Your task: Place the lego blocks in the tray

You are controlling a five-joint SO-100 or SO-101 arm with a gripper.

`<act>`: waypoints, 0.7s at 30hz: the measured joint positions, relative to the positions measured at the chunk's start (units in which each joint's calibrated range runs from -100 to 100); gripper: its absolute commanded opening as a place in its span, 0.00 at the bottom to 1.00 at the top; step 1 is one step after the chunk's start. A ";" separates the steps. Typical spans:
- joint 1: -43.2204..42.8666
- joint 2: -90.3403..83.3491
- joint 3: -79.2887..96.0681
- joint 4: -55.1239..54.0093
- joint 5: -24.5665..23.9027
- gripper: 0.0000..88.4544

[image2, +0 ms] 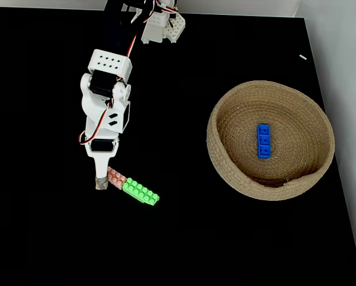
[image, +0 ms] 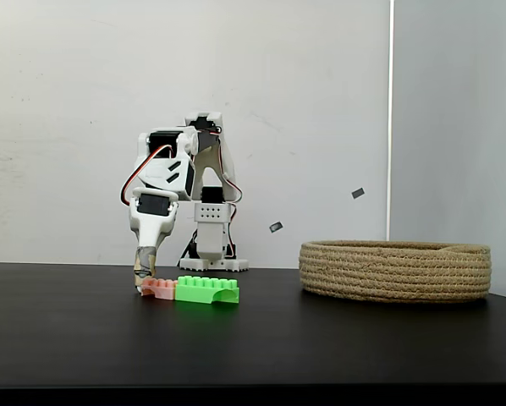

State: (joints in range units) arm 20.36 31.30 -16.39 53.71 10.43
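Note:
The salmon-pink brick and the longer green brick lie end to end on the black table, left of the tray. Side on, the pink brick touches the green brick. My gripper points down at the pink brick's outer end, its taped fingertip at table level against that brick. How the jaws stand is hidden by the angle. The blue brick lies flat inside the coiled rope tray, whose low wall stands at the right.
The arm's base sits at the table's far edge. A white wall rises behind the table. Open black tabletop separates the bricks from the tray.

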 measured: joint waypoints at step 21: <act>-1.38 -0.08 1.59 -1.22 -1.42 0.28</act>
State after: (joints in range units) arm 18.97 31.21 -14.80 52.50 9.01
